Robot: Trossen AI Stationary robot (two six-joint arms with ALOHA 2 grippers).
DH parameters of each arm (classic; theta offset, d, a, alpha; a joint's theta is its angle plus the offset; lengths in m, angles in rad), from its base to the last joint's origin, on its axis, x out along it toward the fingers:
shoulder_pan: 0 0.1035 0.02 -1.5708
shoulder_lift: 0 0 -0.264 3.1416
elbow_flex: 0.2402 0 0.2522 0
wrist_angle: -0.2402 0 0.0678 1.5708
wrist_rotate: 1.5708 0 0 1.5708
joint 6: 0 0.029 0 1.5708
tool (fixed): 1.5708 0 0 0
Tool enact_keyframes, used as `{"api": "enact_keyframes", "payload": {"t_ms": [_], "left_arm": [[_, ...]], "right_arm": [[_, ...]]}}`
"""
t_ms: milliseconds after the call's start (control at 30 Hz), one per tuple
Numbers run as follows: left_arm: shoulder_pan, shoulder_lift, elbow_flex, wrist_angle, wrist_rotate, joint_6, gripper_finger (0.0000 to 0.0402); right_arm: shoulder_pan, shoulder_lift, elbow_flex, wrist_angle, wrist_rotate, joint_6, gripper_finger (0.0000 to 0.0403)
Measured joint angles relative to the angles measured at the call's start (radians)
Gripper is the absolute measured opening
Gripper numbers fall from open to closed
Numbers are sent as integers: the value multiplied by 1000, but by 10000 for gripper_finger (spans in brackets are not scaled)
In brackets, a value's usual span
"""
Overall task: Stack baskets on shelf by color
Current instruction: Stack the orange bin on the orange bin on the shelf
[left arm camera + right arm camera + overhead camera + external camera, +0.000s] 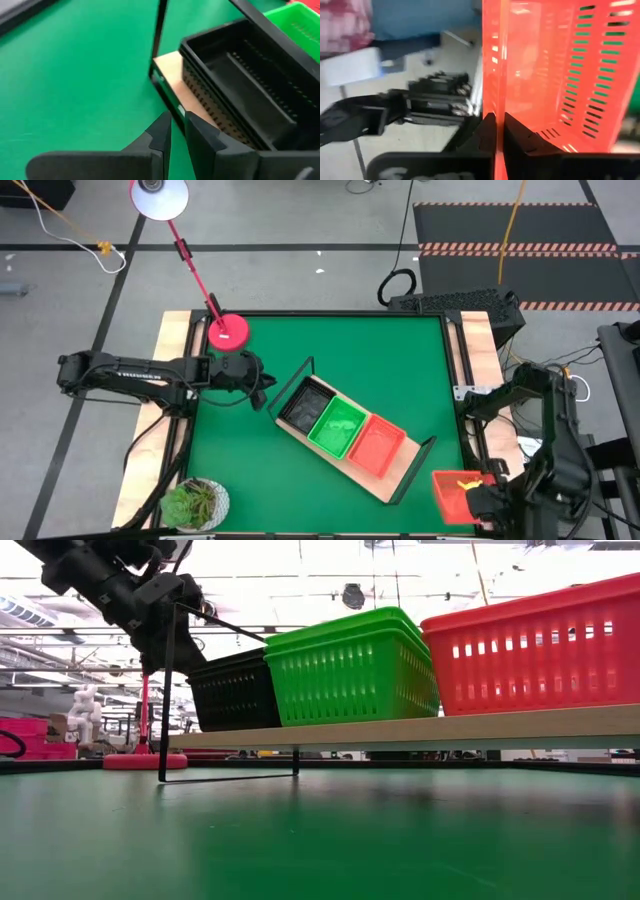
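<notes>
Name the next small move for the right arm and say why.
Probably carry the red basket toward the shelf. The right pincer is shut on its wall at the table's right front corner, while a red stack already sits beside green and black ones.

Shelf: long light-wood board with thin black wire end frames, lying diagonally on the worktop. Three basket stacks stand on it in a row, touching side by side: black baskets at the upper-left end, green baskets in the middle, red baskets beside them. A further red basket sits apart from the shelf, at the worktop's right edge.
</notes>
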Motion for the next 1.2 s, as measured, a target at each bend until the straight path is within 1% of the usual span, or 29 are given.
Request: {"api": "enact_keyframes", "payload": {"t_ms": [167, 267, 433, 567, 633, 867, 1033, 1200], "left_arm": [[-25, 10, -29, 69, 6, -28, 58], [-38, 28, -32, 98, 7, -24, 58], [-44, 91, -31, 151, 9, -7, 58], [-42, 136, -31, 181, 68, 17, 58], [-42, 147, -32, 181, 79, 19, 58], [-42, 154, -32, 220, 83, 42, 58], [-42, 154, -32, 244, 84, 45, 58], [-42, 154, -32, 248, 84, 60, 58]], "right_arm": [[-65, -15, 102, 2, 184, -281, 3], [-126, -20, 127, 1, 257, -448, 3], [-259, -19, 130, 0, 262, -637, 3], [-351, -19, 130, 0, 269, -773, 3], [-384, -19, 130, 0, 291, -838, 3], [-466, -19, 117, 0, 316, -1073, 3], [-516, -19, 58, 1, 312, -1210, 4], [-559, -17, -75, 10, 303, -1290, 4]]}}
